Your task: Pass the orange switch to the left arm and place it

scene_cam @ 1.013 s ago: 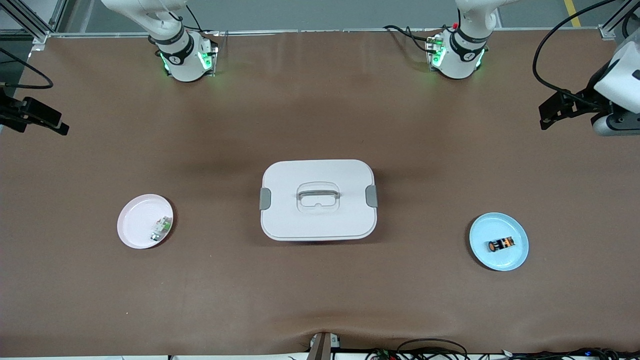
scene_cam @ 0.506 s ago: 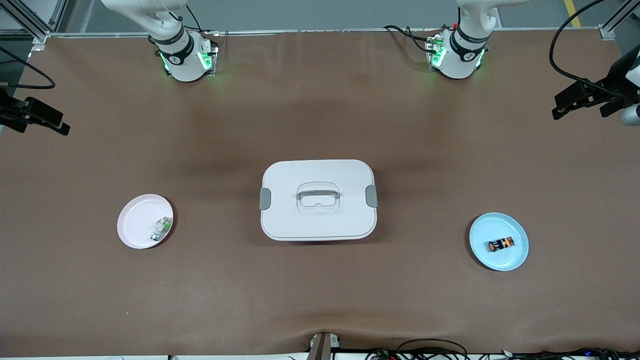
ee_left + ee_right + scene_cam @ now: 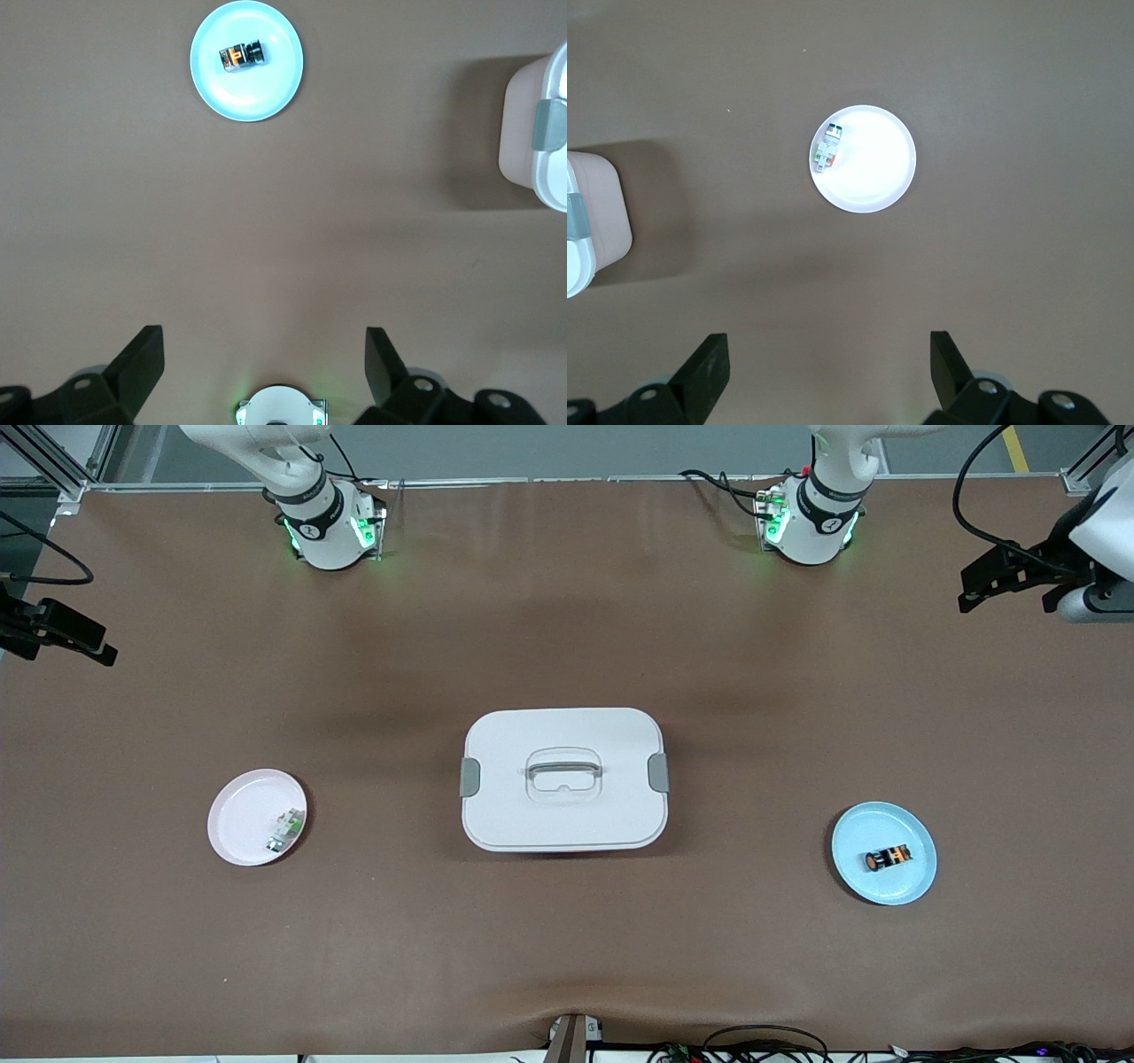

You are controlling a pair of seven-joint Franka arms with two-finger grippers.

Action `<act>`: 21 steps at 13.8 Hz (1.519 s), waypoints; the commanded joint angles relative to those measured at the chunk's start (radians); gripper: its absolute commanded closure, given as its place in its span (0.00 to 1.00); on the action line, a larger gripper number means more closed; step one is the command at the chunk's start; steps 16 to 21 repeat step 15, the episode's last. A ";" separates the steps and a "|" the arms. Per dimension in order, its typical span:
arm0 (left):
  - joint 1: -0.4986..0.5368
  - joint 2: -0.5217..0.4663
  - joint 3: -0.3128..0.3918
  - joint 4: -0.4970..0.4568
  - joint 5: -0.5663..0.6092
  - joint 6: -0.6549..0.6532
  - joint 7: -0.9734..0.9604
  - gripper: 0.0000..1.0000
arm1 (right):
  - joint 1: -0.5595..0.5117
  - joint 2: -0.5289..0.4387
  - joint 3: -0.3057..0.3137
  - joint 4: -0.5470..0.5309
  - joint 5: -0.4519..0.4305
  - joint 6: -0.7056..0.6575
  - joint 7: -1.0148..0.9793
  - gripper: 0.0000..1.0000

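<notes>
The orange switch (image 3: 889,857) lies on a blue plate (image 3: 855,868) toward the left arm's end of the table; the left wrist view shows the switch (image 3: 241,56) on that plate (image 3: 282,84) too. The white box (image 3: 563,806) stands closed mid-table, between the two plates. My left gripper (image 3: 264,343) hangs high over the table, open and holding nothing, well apart from the switch. My right gripper (image 3: 828,347) is also open and empty, high over the right arm's end. In the front view both hands show only at the side edges.
A pink plate (image 3: 239,815) holding a small white-and-green part (image 3: 283,831) sits toward the right arm's end, also seen from the right wrist as the plate (image 3: 877,181) and part (image 3: 829,146). The arm bases (image 3: 332,527) stand along the table's edge. Cables lie along the edge nearest the front camera.
The left arm's hand has shifted at the table's edge toward the bases' side. The right hand has barely moved. Both grippers stay open; switch, plates and box are unmoved.
</notes>
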 commanded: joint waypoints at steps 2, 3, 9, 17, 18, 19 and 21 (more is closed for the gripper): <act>-0.002 -0.083 -0.004 -0.074 -0.013 0.039 0.001 0.00 | -0.001 -0.028 0.004 -0.025 -0.018 0.011 -0.009 0.00; 0.001 -0.092 -0.009 -0.074 -0.013 0.041 0.001 0.00 | -0.001 -0.028 0.004 -0.025 -0.018 0.015 -0.009 0.00; 0.004 -0.064 -0.004 -0.023 -0.014 0.039 0.004 0.00 | 0.002 -0.028 0.004 -0.025 -0.017 0.018 -0.007 0.00; 0.003 -0.034 -0.004 0.001 -0.014 0.036 0.007 0.00 | -0.001 -0.026 0.004 -0.026 -0.017 0.018 -0.007 0.00; 0.003 -0.034 -0.004 0.001 -0.014 0.036 0.007 0.00 | -0.001 -0.026 0.004 -0.026 -0.017 0.018 -0.007 0.00; 0.003 -0.034 -0.004 0.001 -0.014 0.036 0.007 0.00 | -0.001 -0.026 0.004 -0.026 -0.017 0.018 -0.007 0.00; 0.003 -0.034 -0.004 0.001 -0.014 0.036 0.007 0.00 | -0.001 -0.026 0.004 -0.026 -0.017 0.018 -0.007 0.00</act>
